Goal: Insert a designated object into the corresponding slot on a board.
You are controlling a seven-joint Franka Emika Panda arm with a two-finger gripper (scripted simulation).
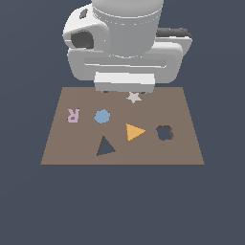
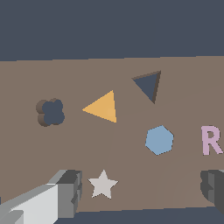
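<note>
An orange-yellow triangle (image 1: 134, 132) (image 2: 103, 107) lies flat on the brown board (image 1: 182, 148) (image 2: 26, 153), near its middle. The dark triangle-shaped slot (image 1: 105, 147) (image 2: 149, 85) is cut into the board just beside it, toward the exterior view's left and nearer the front edge. My gripper (image 2: 140, 192) hangs above the board's far edge, well away from the triangle. Its fingers (image 2: 70, 192) stand wide apart with nothing between them. In the exterior view the arm's body hides the fingertips.
A blue hexagonal disc (image 1: 102, 116) (image 2: 159, 140), a pink letter R (image 1: 72, 114) (image 2: 212, 140) and a white star (image 1: 134, 97) (image 2: 103, 184) also lie on the board. A dark wavy-edged cutout (image 1: 164, 132) (image 2: 51, 112) sits toward the exterior view's right.
</note>
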